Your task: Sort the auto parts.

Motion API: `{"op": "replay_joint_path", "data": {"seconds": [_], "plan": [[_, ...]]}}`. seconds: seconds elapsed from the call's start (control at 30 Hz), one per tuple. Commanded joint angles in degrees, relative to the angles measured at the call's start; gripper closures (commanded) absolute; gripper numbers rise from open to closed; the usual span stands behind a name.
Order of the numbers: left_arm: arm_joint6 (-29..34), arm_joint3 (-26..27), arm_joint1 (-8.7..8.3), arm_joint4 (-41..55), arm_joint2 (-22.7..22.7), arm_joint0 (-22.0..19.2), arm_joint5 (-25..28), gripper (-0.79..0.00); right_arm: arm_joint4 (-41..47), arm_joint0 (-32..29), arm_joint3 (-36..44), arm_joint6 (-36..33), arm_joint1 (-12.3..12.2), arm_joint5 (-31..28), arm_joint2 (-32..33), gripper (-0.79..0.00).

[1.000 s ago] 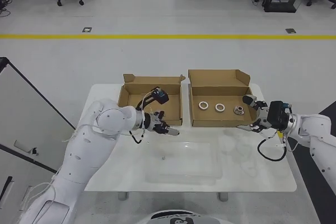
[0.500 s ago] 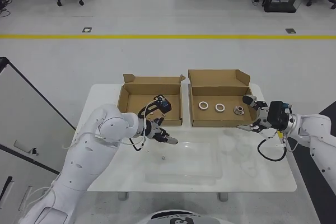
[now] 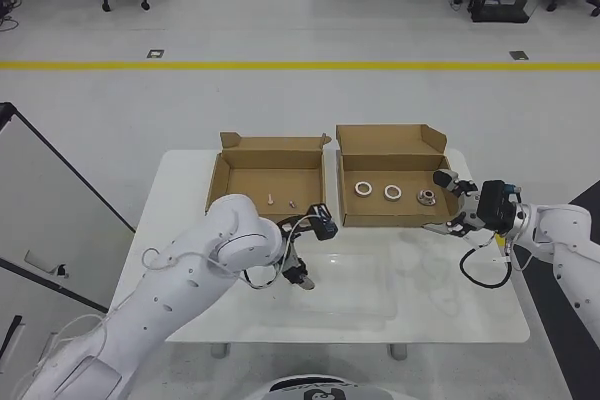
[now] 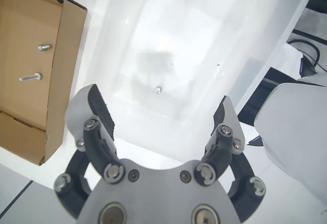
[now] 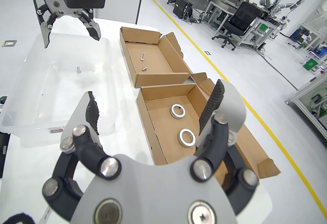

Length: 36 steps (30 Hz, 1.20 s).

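Bolt (image 4: 158, 89) lies in bin (image 4: 281, 31), before the boxes (image 3: 385, 150).

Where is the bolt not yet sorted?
In the left wrist view the bolt lies alone inside the clear bin, just below the open left gripper.

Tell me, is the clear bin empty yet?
Not empty: one small bolt sits on the clear bin's floor, seen in both wrist views.

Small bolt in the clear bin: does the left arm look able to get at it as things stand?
Probably yes. The left tool hangs open above the open-topped clear bin, and the small bolt lies alone on the bin floor with nothing over it.
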State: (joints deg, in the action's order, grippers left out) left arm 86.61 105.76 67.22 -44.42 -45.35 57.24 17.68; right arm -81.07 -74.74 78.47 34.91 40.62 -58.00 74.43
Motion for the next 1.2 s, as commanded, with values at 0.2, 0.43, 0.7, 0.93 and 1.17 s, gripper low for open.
{"op": "replay_joint_path", "data": {"seconds": [0.2, 0.43, 0.7, 0.93, 1.17], "plan": [[-1.6, 0.2, -0.43, -6.2, 5.7, 0.0, 1.6, -0.785, 0.0, 0.0, 0.0, 0.1, 0.0, 0.0, 0.0, -0.785], [-3.5, -2.2, -1.39, -4.8, 11.9, -3.7, 3.5, -0.785, 0.0, 0.0, 0.0, 0.1, 0.0, 0.0, 0.0, -0.785], [-3.8, -4.2, -1.57, -4.3, 11.7, -3.3, 3.8, -0.785, 0.0, 0.0, 0.0, 0.1, 0.0, 0.0, 0.0, -0.785], [-4.7, -10.2, -2.48, 3.1, 12.5, -9.1, 4.7, -0.785, 0.0, 0.0, 0.0, 0.1, 0.0, 0.0, 0.0, -0.785], [-4.4, -12.8, -3.07, 8.9, 18.1, -14.0, 4.4, -0.745, 0.0, 0.0, 0.0, 0.1, 0.0, 0.0, 0.0, -0.785]]}}
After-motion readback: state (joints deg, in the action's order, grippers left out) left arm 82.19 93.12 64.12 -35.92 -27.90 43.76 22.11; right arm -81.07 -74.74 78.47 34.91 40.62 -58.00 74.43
